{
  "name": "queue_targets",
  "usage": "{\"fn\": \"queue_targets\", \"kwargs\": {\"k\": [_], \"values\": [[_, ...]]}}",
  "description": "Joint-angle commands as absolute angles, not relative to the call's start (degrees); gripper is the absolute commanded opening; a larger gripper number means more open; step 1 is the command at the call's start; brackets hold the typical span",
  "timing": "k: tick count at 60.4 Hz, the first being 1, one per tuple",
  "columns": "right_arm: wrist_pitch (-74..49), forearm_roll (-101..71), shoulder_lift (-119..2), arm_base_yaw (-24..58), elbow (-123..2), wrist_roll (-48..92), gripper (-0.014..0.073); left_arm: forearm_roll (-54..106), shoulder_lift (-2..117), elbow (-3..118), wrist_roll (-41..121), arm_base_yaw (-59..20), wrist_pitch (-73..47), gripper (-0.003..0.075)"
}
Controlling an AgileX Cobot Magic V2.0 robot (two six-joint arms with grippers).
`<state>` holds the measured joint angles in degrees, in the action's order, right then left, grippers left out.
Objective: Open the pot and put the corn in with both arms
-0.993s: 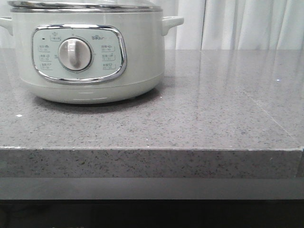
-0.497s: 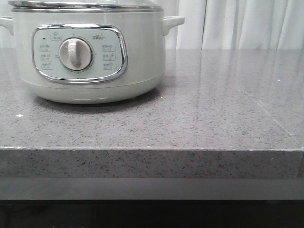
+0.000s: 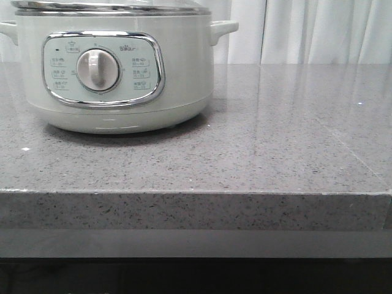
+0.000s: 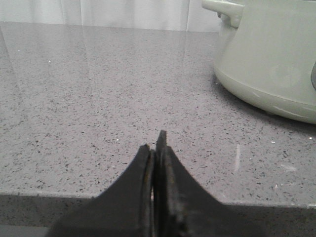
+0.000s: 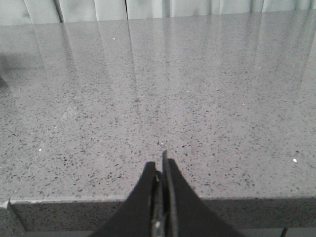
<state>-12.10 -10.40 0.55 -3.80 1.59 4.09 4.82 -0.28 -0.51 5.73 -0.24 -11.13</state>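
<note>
The pale grey-green pot [image 3: 116, 79] stands at the back left of the grey speckled counter, its silver-rimmed lid [image 3: 110, 7] on and its dial facing me. Part of the pot's side [image 4: 271, 64] and one handle also appear in the left wrist view. My left gripper [image 4: 155, 148] is shut with nothing between its fingers, low at the counter's front edge, well away from the pot. My right gripper [image 5: 159, 165] is also shut and empty, at the front edge over bare counter. Neither gripper shows in the front view. The corn is out of view.
The grey speckled counter [image 3: 275, 141] runs to the right of the pot, with its front edge [image 3: 196, 193] close to me. White curtains [image 3: 306, 30] hang behind it.
The pot sits in the same place on the counter as a second ago; nothing differs.
</note>
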Motion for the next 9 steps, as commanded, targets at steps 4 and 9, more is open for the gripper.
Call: {"fn": "queue_targets", "kwargs": {"k": [4, 9], "values": [[-7.8, -9.9, 1.5, -4.1, 1.4, 4.1, -0.0068, 5.3, -1.6, -0.5, 5.4, -0.1, -6.2, -0.0018], [-7.8, -9.9, 1.5, -4.1, 1.4, 4.1, -0.0068, 5.3, -1.6, -0.5, 5.4, -0.1, -6.2, -0.0018]]}}
